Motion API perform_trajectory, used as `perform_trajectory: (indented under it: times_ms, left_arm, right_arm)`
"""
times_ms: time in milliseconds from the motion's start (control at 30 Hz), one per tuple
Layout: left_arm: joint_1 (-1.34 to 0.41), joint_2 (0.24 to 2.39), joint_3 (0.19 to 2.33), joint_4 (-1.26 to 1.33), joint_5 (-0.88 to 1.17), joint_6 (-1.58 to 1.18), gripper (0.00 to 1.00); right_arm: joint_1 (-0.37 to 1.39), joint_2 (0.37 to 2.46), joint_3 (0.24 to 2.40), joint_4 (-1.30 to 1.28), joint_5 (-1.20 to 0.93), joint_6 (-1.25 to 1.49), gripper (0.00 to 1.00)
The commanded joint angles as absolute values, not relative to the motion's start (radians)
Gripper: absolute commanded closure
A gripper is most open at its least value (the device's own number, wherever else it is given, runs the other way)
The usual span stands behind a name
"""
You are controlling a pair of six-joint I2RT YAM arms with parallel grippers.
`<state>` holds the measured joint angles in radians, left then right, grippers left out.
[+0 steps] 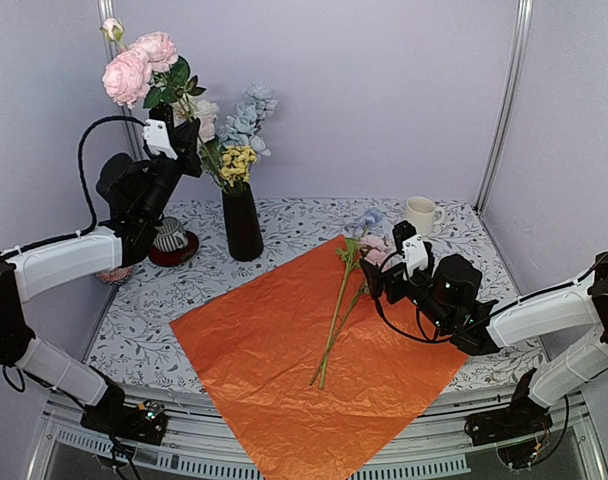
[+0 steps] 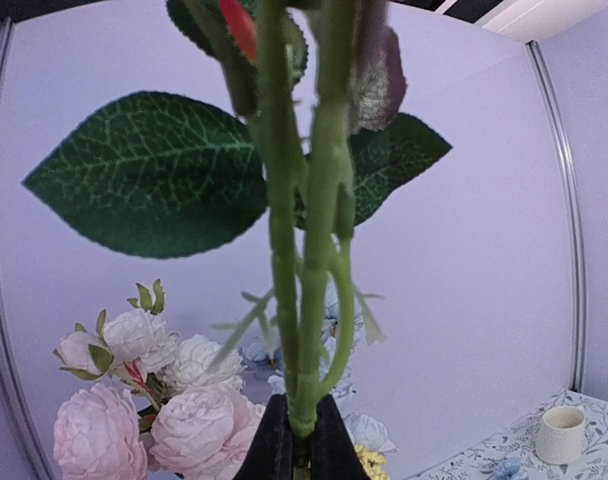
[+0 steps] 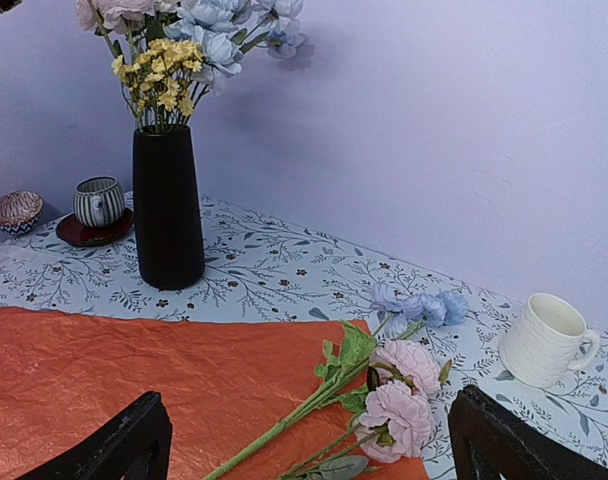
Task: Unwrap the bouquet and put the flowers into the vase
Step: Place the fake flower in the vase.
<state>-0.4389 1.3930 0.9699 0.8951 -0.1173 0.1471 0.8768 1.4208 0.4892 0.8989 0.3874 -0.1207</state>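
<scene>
The slim black vase [image 1: 243, 224] [image 3: 167, 205] stands at the back left and holds blue, yellow and pale flowers [image 1: 240, 135]. High above and left of it, my left gripper [image 1: 181, 122] [image 2: 302, 432] is shut on the green stems [image 2: 306, 300] of pink flowers [image 1: 136, 68]. The bouquet's orange sheet [image 1: 274, 360] [image 3: 84, 370] lies spread flat. More flowers lie loose on it: long stems [image 1: 336, 310], pink heads [image 3: 399, 400] and a blue one [image 3: 419, 305]. My right gripper [image 1: 387, 272] [image 3: 309, 440] hangs open just right of them, holding nothing.
A white mug [image 1: 420, 214] [image 3: 544, 340] sits at the back right. A striped cup on a red saucer [image 1: 171, 240] [image 3: 99, 202] and a small bowl [image 3: 16, 210] stand left of the vase. The orange sheet overhangs the table's near edge.
</scene>
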Motion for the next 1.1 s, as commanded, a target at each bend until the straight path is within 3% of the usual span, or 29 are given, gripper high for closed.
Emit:
perform_trajectory:
  times_ms: [0,1067]
  left_arm:
    - [-0.408,1.419,0.976,0.926,-0.097,0.088,1.00]
    - [-0.373,1.694,1.126,0.530,-0.053,-0.100,1.00]
  right_arm:
    - [0.877,1.425,0.490,0.921,0.377,-0.127,0.01]
    - [0.878,1.451,0.515,0.891,0.354,-0.126,0.01]
